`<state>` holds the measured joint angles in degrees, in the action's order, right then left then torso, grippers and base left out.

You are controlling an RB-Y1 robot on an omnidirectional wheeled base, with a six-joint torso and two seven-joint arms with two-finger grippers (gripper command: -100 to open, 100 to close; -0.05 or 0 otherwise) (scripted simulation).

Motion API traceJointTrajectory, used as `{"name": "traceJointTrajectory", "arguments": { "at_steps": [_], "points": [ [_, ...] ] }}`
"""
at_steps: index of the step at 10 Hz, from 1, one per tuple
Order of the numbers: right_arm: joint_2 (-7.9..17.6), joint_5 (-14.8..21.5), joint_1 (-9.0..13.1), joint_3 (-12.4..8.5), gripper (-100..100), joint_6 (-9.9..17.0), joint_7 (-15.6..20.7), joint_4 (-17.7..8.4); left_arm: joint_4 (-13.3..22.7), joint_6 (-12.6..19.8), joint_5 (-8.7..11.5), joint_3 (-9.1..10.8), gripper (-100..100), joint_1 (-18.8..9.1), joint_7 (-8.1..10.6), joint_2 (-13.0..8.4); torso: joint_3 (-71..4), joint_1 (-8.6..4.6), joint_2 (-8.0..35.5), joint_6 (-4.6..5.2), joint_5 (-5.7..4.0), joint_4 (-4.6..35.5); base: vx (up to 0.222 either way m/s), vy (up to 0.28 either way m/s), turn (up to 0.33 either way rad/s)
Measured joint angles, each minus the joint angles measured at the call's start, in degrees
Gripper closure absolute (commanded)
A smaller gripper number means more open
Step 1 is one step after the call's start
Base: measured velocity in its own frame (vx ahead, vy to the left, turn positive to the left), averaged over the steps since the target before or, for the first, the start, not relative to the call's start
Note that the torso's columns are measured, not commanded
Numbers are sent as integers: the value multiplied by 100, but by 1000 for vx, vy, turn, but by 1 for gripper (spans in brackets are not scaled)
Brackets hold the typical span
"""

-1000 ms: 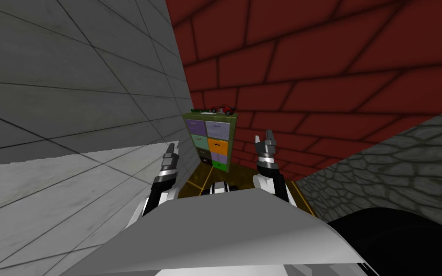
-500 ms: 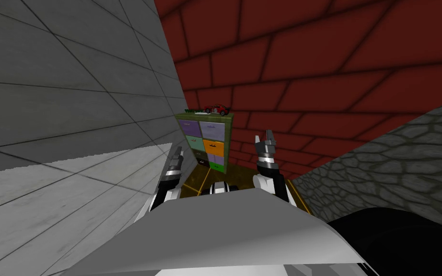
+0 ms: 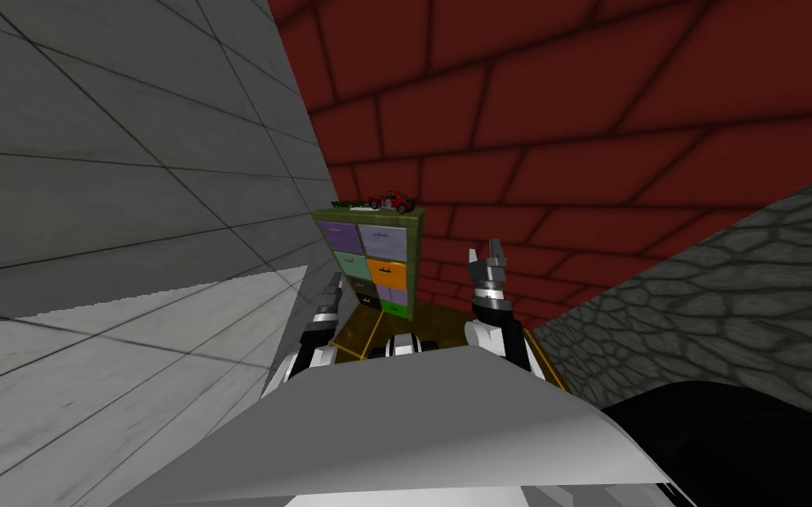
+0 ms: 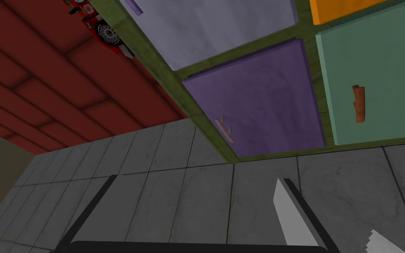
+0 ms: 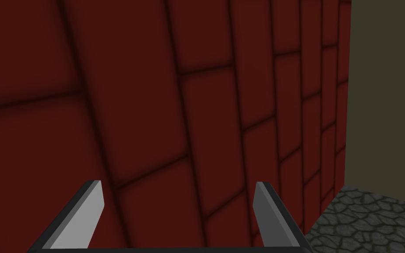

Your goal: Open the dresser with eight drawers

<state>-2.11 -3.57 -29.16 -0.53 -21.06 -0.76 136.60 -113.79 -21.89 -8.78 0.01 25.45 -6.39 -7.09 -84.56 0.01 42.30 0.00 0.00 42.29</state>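
Left tool [image 4: 195,180], spread, aims toward the upright dresser [image 3: 369,255] facing me.

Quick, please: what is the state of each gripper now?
Left gripper: open, holding nothing.
Right gripper: open, holding nothing.

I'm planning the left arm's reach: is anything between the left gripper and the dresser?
Nothing visible stands in the way. The open left gripper faces the dresser, its dark purple drawer and handle, across open space; the grey tiled wall runs alongside.
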Motion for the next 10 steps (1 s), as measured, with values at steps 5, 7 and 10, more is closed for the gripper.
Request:
{"name": "traceJointTrajectory", "arguments": {
  "at_steps": [5,7,10],
  "points": [
    [0,0,0,0,0,0,0,0,629,-79,-99,-111,-100,-199,-90,82,2,4,3,0,1,1,49,-60,-50],
    [0,0,0,0,0,0,0,0,952,-116,-158,-175,-100,-317,-149,89,-1,-6,-2,1,-1,0,59,-77,-89],
    [0,0,0,0,0,0,0,0,1345,-141,-235,-274,-100,-416,-216,24,0,4,1,0,1,0,50,-63,-51]
  ]
}}
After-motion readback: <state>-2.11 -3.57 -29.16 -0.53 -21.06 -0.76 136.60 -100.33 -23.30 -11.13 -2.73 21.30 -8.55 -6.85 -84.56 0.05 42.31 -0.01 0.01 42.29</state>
